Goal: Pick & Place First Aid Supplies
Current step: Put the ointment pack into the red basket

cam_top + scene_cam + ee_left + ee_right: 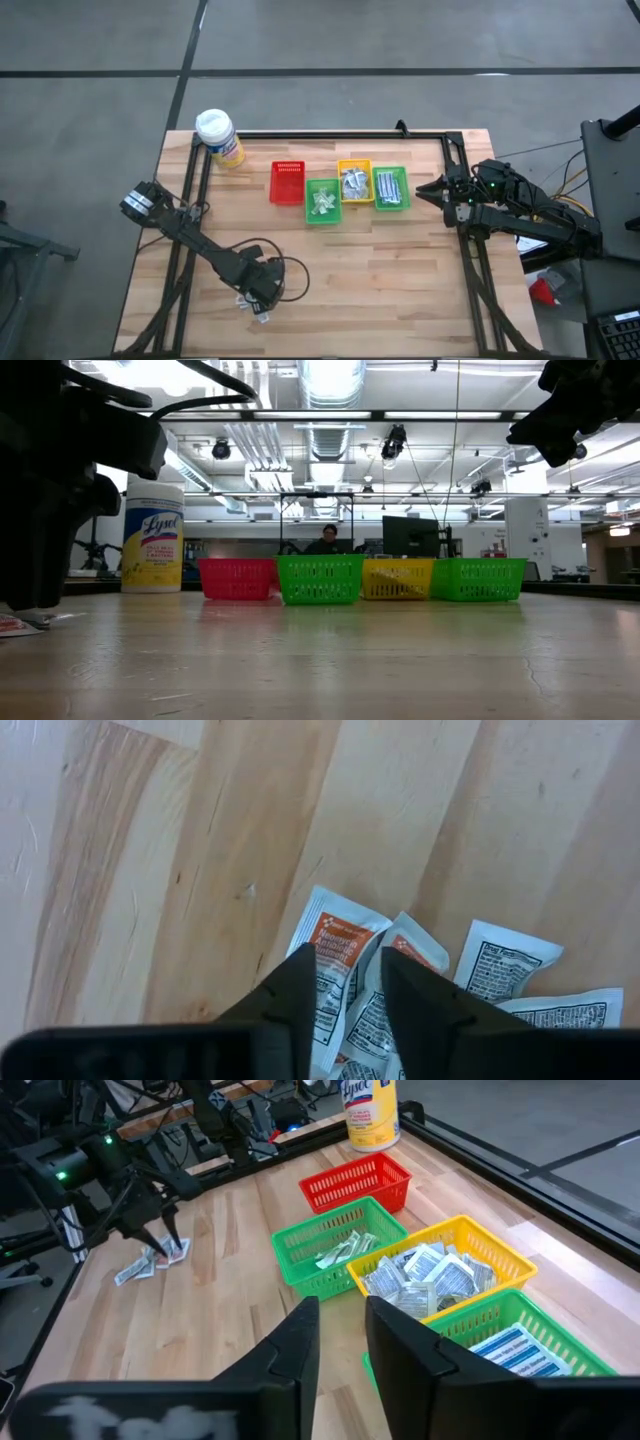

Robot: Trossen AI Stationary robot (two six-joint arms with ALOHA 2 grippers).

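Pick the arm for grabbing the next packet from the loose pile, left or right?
Left. Its tool is right over the orange-labelled packets on the table, fingers parted around one. The right tool hangs beside the green bin, far from that pile.

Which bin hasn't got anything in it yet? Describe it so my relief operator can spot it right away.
Find the row of four small plastic bins across the far middle of the table, running away from the yellow wipes bottle. The red bin sits at the bottle end, beside a green bin. It is the only red one and the only one with no packets inside.
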